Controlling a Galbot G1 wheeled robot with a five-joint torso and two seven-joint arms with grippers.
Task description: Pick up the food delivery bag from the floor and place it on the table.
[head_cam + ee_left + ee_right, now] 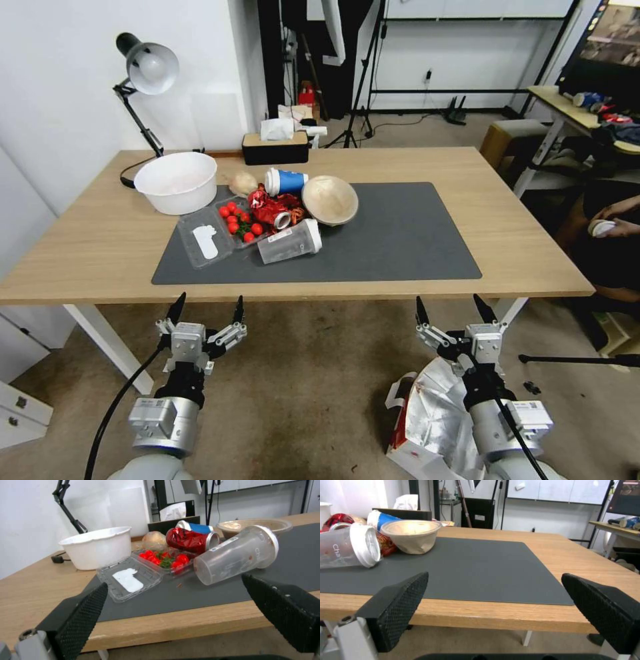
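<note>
The food delivery bag [433, 413] lies on the floor [300, 373] at five o'clock under the empty, spread right gripper [455, 312], left gripper [207, 311] likewise, so clutter could crowd its landing on the desk [533, 227].

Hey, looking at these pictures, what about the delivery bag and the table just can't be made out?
- food delivery bag: head view, partly covered by the right gripper and arm, cut off by the bottom edge; its handles and full shape stay unclear.
- clear plastic cup: left wrist view, label print too small to read.
- tomato tray: head view, far side hidden by red wrappers.
</note>
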